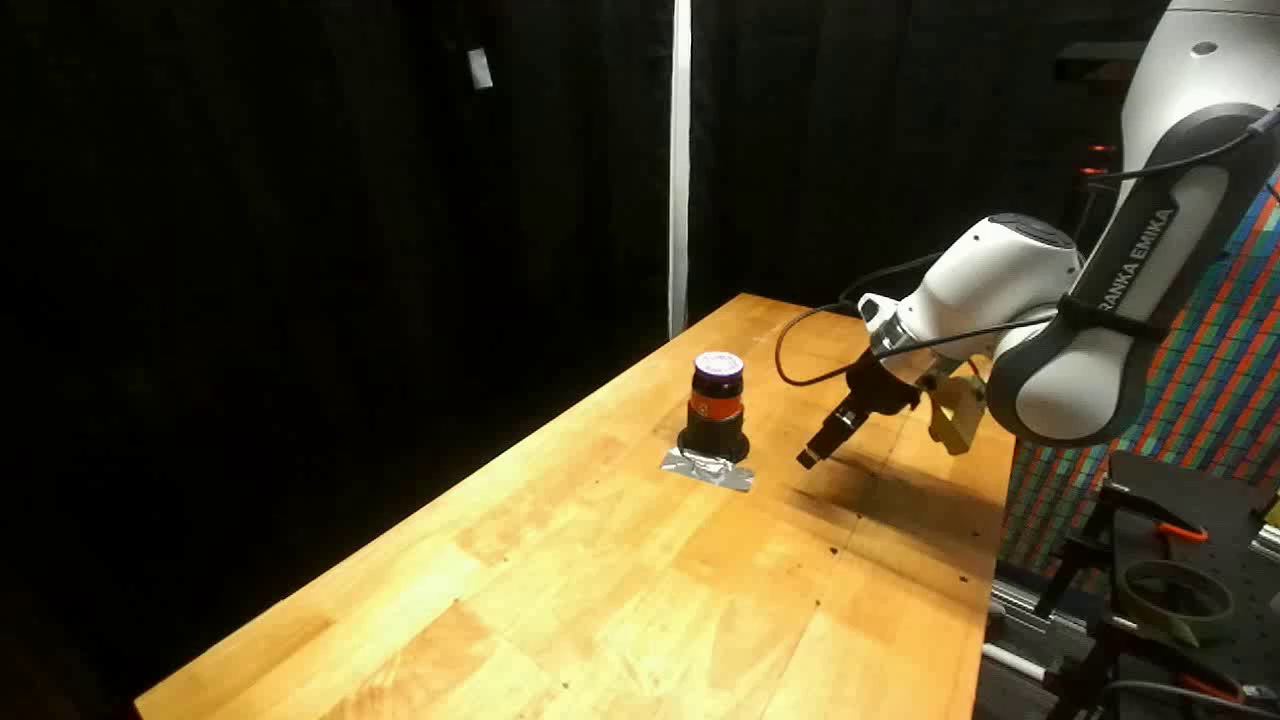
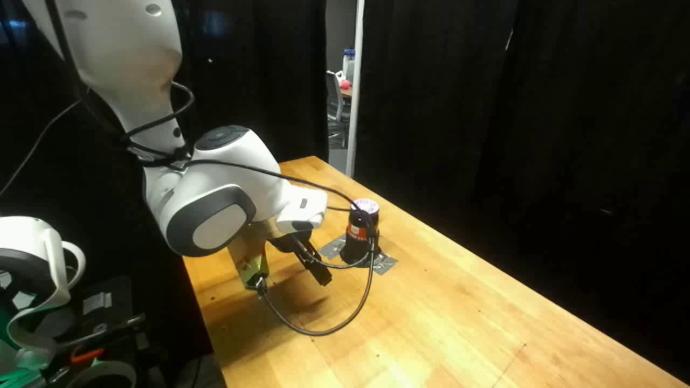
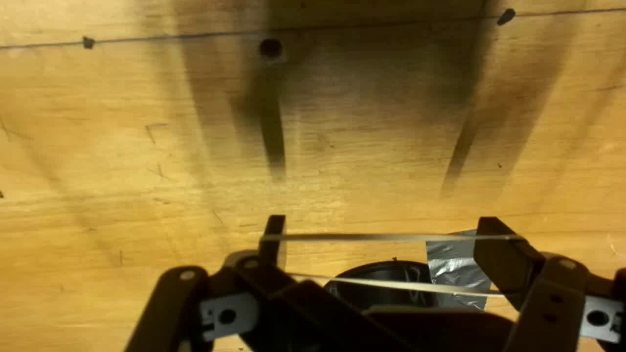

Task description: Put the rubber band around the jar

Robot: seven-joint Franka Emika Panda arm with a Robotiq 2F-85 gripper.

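Note:
The jar (image 1: 717,405) stands upright on the table in both exterior views. It has a pale purple lid, a red-orange middle and a black bottom (image 2: 358,250) that flares at the foot. My gripper (image 1: 808,460) is open, tilted down beside the jar and apart from it, low over the table; it also shows in an exterior view (image 2: 324,277). In the wrist view, the thin pale rubber band (image 3: 352,237) is stretched in two strands across both spread fingers (image 3: 384,230). The jar's black foot (image 3: 386,270) shows beyond the lower strand, its upper part mostly hidden or dark.
Silver tape (image 1: 708,470) lies at the jar's foot on the wooden table (image 1: 600,580). A black cable (image 2: 345,323) hangs in a loop from the wrist and crosses in front of the jar in an exterior view. Dark curtains (image 1: 300,250) stand behind the table.

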